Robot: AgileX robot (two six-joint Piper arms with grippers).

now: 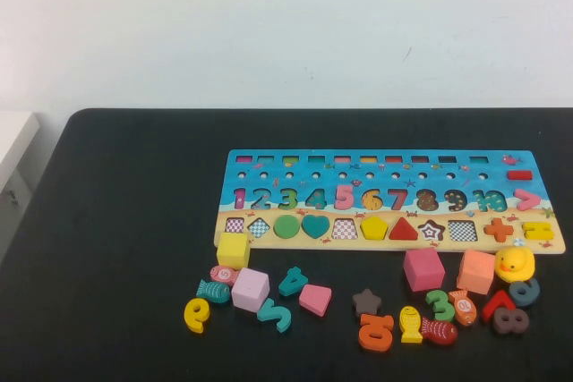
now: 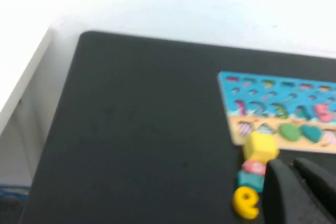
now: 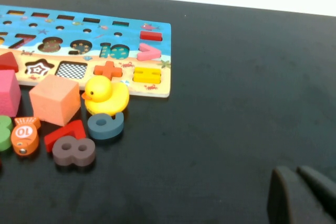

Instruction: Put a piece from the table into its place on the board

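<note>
The table is black and matte, with the board lying across its right-centre part. Neither arm shows in the high view.

The left gripper appears only in its own wrist view, as dark fingers hovering over the near left of the table beside the loose pieces; its fingers are together.

At the board's near left corner a yellow cube touches the edge. Just nearer lie a lilac cube, a yellow numeral and a pink flat block.

On the board's sandy strip the piece, a yellow pentagon, sits seated in its slot, between a checkered empty slot on its left and a red triangle on its right.

Further right, a pink cube and an orange cube stand near the board's front edge, and a yellow duck touches the board's near right corner.

The right gripper shows only in its wrist view, over bare table well right of the duck; its finger state cannot be told.
</note>
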